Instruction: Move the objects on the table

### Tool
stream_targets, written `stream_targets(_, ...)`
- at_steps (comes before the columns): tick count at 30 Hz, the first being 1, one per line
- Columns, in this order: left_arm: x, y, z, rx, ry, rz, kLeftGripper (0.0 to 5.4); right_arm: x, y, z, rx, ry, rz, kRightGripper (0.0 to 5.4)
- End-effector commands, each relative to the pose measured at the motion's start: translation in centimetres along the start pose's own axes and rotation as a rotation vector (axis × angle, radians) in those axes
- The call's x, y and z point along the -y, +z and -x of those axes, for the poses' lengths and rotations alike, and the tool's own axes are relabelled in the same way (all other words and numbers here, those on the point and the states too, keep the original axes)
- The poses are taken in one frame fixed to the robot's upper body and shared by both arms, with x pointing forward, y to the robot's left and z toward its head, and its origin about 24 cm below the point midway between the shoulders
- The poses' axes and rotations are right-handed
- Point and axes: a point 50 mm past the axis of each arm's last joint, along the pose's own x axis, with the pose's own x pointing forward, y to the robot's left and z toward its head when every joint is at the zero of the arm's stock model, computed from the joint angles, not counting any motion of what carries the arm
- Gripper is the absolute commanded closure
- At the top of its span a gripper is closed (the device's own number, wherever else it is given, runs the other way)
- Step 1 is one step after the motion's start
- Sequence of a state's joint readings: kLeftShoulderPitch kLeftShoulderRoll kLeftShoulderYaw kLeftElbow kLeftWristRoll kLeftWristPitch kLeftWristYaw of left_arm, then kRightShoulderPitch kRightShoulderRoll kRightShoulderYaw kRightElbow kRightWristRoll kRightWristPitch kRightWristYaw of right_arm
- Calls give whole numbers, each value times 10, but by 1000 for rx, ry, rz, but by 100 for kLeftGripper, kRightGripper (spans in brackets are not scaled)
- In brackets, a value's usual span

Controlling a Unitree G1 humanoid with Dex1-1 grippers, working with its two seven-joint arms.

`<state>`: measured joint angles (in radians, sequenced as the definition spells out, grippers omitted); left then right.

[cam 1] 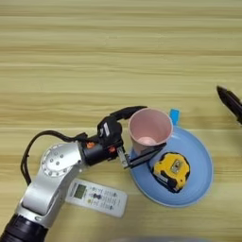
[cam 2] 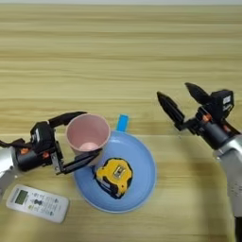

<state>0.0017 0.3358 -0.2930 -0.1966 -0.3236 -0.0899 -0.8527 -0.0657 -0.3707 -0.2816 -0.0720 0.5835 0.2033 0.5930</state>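
Observation:
The pink paper cup [cam 1: 147, 124] is held upright in the air above the left rim of the light-blue plate [cam 1: 202, 163]. My left gripper [cam 1: 153, 129] reaches in from the left and is shut on the cup, one black finger [cam 1: 125, 113] behind it and the other against its near side. The yellow-black tape measure [cam 1: 172, 170] lies on the plate just right of the cup. The white remote control [cam 1: 97, 197] lies on the table [cam 1: 94, 56] below my left forearm. My right gripper [cam 2: 172, 90] hovers open over bare wood, right of the plate and apart from everything.
A small blue tab [cam 2: 122, 123] sticks out at the plate's far rim. My left arm's silver body and black cable [cam 1: 28, 156] cover the near left corner. Bare wood fills the far half of the table.

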Motion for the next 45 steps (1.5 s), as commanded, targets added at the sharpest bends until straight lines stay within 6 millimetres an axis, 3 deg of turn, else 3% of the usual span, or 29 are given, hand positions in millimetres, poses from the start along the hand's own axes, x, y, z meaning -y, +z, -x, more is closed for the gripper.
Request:
stream_targets(1,-4,2,1,7,-6,-8,75,13,-26,-15,-21,-242,96,0)
stream_targets(6,-5,3,2,10,-4,-11,75,12,-47,-23,18,-364,184,0)
stream_targets(10,-6,4,2,13,1,-10,75,15,-46,-20,110,-455,238,0)
stream_targets(14,-6,5,-3,30,6,-7,75,20,-47,-17,140,-525,318,38)
stream_targets(18,-7,7,-10,56,7,5,75,19,-48,-18,162,-530,345,3)
stream_targets(27,-12,5,-32,86,-5,34,75,11,-47,-22,201,-511,423,0)
stream_targets(38,-23,-19,-69,63,10,139,75,7,-47,-23,220,-515,440,0)
stream_targets(45,-23,-38,-81,21,12,194,75,6,-46,-23,231,-521,443,0)
